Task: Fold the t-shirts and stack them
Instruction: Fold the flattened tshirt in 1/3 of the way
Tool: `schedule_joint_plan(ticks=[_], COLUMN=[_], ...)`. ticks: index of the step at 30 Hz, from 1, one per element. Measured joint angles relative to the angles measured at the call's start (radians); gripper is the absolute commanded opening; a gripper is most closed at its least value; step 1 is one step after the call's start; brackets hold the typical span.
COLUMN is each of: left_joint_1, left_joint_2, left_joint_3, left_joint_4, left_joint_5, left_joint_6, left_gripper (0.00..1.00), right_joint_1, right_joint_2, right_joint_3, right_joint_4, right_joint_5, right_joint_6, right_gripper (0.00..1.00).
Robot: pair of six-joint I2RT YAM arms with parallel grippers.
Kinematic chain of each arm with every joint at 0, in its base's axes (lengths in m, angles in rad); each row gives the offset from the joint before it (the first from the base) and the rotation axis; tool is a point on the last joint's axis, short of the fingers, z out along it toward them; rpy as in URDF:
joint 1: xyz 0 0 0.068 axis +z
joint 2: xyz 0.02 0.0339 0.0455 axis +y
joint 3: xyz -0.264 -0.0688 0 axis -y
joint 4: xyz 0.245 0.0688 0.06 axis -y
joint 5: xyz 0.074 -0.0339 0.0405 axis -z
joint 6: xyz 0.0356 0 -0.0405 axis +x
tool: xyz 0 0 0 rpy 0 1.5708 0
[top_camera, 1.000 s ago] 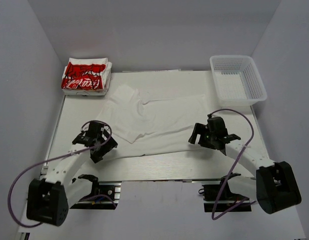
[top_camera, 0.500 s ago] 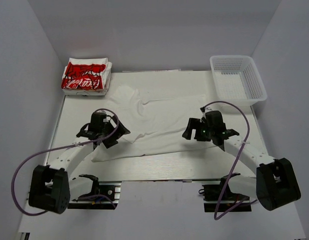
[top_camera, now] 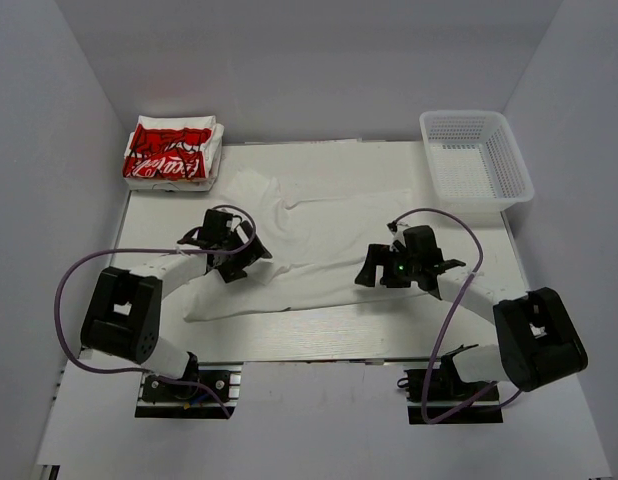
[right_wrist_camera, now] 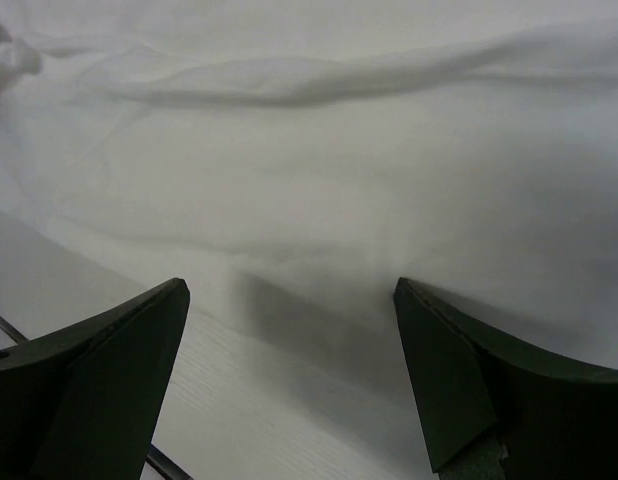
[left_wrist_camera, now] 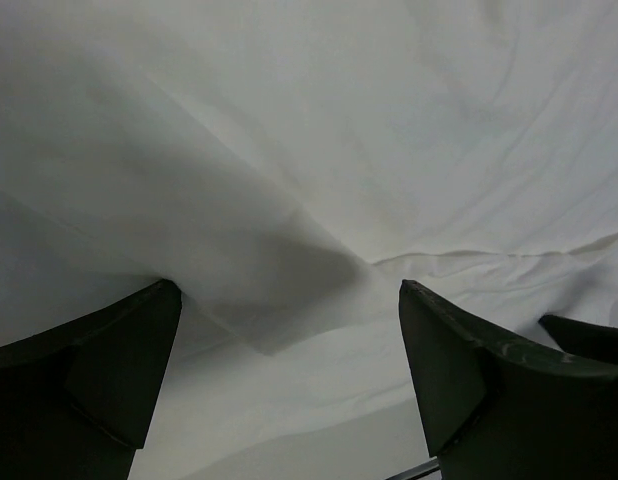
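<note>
A plain white t-shirt [top_camera: 324,225] lies spread and wrinkled across the middle of the table. A stack of folded t-shirts with red graphic [top_camera: 172,152] sits at the back left corner. My left gripper [top_camera: 247,254] is open, low over the shirt's left part. In the left wrist view the gripper [left_wrist_camera: 287,290] has a raised fold of white cloth [left_wrist_camera: 289,270] between its spread jaws. My right gripper [top_camera: 372,272] is open at the shirt's near right edge. In the right wrist view the gripper [right_wrist_camera: 289,285] straddles the shirt's hem [right_wrist_camera: 319,300] and bare table.
A white plastic mesh basket [top_camera: 476,160] stands at the back right. White walls enclose the table on the left, back and right. A strip of bare table [top_camera: 369,320] runs along the near edge, in front of the shirt.
Both arms have reached in over the shirt. The left gripper moved up and to the right onto the cloth. The right gripper moved left to the shirt's near edge. Both stayed open.
</note>
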Motion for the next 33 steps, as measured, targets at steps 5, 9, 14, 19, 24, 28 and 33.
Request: schedule_joint_plan(ticks=[5,9,14,19,24,28,33], left_joint_1=[0.000,0.000,0.000,0.000,0.000,0.000,0.000], left_joint_2=[0.065,0.125,0.234,0.359,0.501,0.512,0.537], left_joint_3=[0.064,0.132,0.267,0.405,0.604,0.694,0.838], left_joint_4=[0.026,0.063,0.137,0.247,0.259,0.223,0.132], left_joint_5=[-0.016,-0.038,-0.053,-0.051,-0.050,-0.076,-0.180], left_joint_6=[0.000,0.000,0.000,0.015,0.095,0.177,0.311], left_gripper=[1.00,1.00,1.00,1.00,1.00,1.00,1.00], right_joint_1=[-0.001,-0.001,-0.001,-0.001,0.000,0.000,-0.001], right_joint_2=[0.050,0.066,0.067,0.064,0.029,0.007,0.011], right_joint_3=[-0.016,-0.016,-0.016,-0.016,0.001,0.069,0.208], right_joint_4=[0.058,0.085,0.089,0.084,-0.005,-0.105,-0.193], right_joint_5=[-0.062,-0.093,-0.096,-0.086,-0.016,0.097,0.301], right_joint_6=[-0.002,-0.002,-0.002,-0.002,-0.011,-0.012,0.010], right_gripper=[0.90,0.90,0.90,0.90,0.90,0.90,0.90])
